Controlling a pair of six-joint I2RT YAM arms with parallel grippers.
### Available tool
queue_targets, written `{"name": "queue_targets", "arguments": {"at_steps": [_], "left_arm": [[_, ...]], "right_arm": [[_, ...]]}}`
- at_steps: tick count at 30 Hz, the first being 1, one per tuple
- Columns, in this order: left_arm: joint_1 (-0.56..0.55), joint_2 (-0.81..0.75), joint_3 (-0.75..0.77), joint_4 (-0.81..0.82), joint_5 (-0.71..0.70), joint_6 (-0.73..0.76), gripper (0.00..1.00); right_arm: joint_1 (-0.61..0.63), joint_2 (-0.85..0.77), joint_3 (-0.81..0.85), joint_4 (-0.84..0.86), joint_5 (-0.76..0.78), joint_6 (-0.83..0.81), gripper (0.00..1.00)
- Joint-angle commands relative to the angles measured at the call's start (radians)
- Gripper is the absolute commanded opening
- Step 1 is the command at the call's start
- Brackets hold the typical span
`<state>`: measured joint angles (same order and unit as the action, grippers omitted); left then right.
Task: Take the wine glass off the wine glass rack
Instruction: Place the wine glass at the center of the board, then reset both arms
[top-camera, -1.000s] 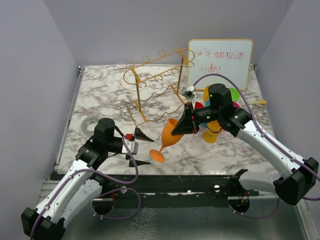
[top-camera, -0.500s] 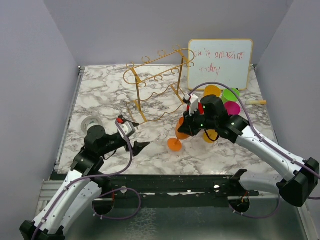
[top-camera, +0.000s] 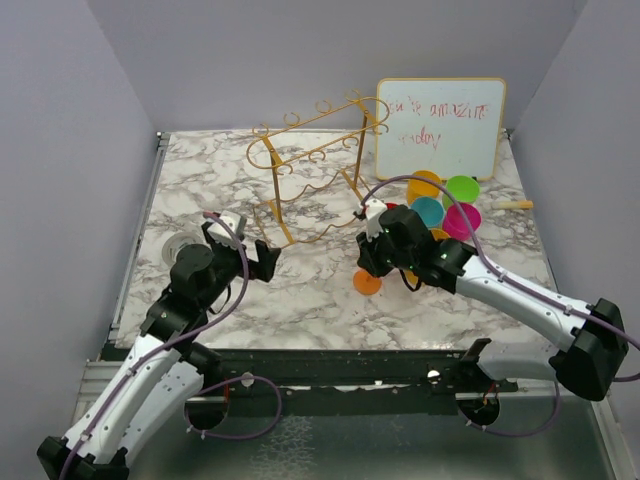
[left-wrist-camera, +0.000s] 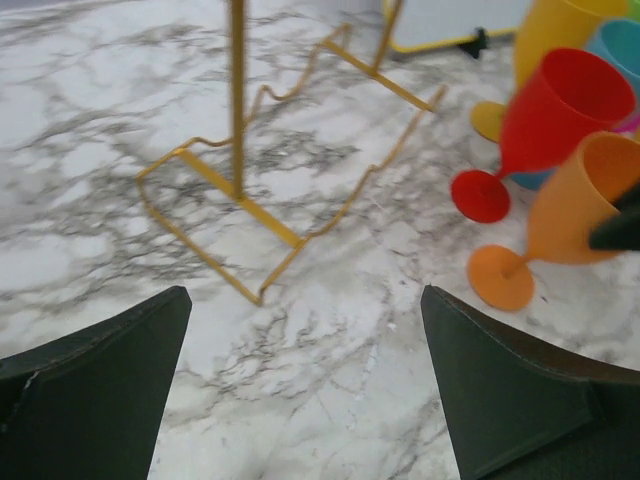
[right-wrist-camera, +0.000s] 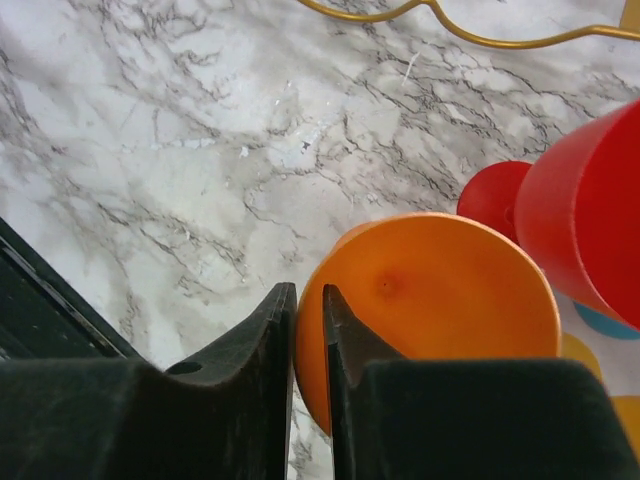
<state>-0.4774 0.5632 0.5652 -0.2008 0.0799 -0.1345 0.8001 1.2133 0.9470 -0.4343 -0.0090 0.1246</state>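
Observation:
An orange wine glass (top-camera: 367, 282) stands upright on the marble, off the gold wire wine glass rack (top-camera: 310, 170). My right gripper (top-camera: 376, 258) comes down over its bowl. In the right wrist view the gripper (right-wrist-camera: 308, 292) straddles the rim, one finger outside the orange bowl (right-wrist-camera: 440, 300) and one inside, with only a thin slit between them. The left gripper (top-camera: 262, 258) hovers wide open to the left of the glass, near the rack's foot. In the left wrist view the gripper (left-wrist-camera: 305, 297) holds nothing, with the orange glass (left-wrist-camera: 580, 205) ahead to its right and the rack (left-wrist-camera: 237, 100) ahead.
Several other coloured glasses stand to the right of the rack: red (top-camera: 397, 211), teal (top-camera: 428, 212), magenta (top-camera: 464, 220), green (top-camera: 462, 188). The red glass (left-wrist-camera: 560, 110) is right beside the orange one. A whiteboard (top-camera: 440, 125) leans at the back right. A tape roll (top-camera: 178, 246) lies at left.
My right arm has swung the orange glass from tilted in the air down to upright on the table. The left gripper has stayed wide open and moved up toward the rack's foot.

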Motion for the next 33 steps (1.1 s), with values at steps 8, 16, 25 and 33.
{"name": "queue_targets", "arguments": {"at_steps": [8,16,25,33], "left_arm": [[0.005,0.045,0.129,-0.193,-0.523,-0.077,0.99],[0.097,0.152,0.25,-0.119,-0.574,-0.039,0.99],[0.468,0.333,0.453,-0.11,-0.191,0.0,0.99],[0.468,0.338,0.507,-0.145,-0.16,-0.009,0.99]], "right_arm": [[0.042,-0.08,0.072,0.038,0.049,0.002,0.68],[-0.033,-0.087,0.216,0.08,0.509,0.0,0.93],[-0.465,-0.006,0.279,0.039,0.392,0.108,0.95],[-0.465,-0.102,0.294,-0.021,0.341,0.135,1.0]]}}
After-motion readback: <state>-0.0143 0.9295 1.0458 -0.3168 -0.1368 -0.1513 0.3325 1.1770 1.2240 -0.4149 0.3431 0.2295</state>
